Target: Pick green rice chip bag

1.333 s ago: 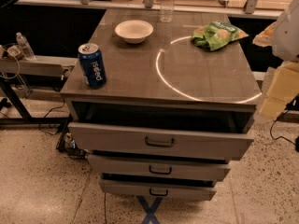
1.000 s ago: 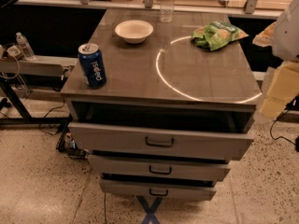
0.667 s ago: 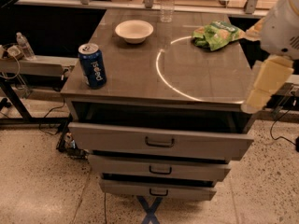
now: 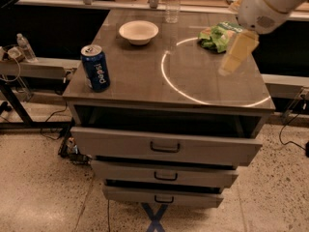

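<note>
Tabletop (image 4: 137, 69) grey, white light ring (image 4: 165, 79) on it, three drawers (image 4: 164, 149) ajar, speckled floor (image 4: 43, 187) | blue can (image 4: 95, 67) at 9 o'clock, sideways lettering looks like Pepsi | bag (image 4: 217, 35) at 1 o'clock | gripper (image 4: 234, 54) just off the bag's 5 o'clock edge, grip state can't tell

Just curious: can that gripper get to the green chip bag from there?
Probably yes. The gripper hangs right beside the green rice chip bag, above the cabinet top, nothing between them; the white bowl and blue can sit well to the left.
</note>
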Robot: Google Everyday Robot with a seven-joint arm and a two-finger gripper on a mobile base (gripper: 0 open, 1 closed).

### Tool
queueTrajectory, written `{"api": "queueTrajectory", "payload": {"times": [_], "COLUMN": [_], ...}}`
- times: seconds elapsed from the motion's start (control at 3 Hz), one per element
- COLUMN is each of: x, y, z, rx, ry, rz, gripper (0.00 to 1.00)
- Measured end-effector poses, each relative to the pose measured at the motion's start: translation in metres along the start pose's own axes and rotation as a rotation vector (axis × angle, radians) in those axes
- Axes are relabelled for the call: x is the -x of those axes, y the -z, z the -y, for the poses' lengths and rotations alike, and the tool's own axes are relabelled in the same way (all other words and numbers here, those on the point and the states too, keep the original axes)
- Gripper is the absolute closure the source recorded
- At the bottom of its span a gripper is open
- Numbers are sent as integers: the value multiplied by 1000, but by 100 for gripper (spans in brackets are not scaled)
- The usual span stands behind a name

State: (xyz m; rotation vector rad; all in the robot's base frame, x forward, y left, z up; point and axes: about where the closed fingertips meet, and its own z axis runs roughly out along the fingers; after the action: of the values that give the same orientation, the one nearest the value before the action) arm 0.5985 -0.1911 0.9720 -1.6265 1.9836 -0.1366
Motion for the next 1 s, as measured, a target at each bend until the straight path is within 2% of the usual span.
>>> {"api": "queueTrajectory", "payload": {"times": [0.33, 0.67, 1.0], "x": [4, 4, 0], "y": [-8, -8, -13], "z": [20, 20, 27], "rx": [-36, -36, -57], "ry": [-1, -1, -24], "rz": [26, 26, 35], "gripper": [0, 0, 0]}}
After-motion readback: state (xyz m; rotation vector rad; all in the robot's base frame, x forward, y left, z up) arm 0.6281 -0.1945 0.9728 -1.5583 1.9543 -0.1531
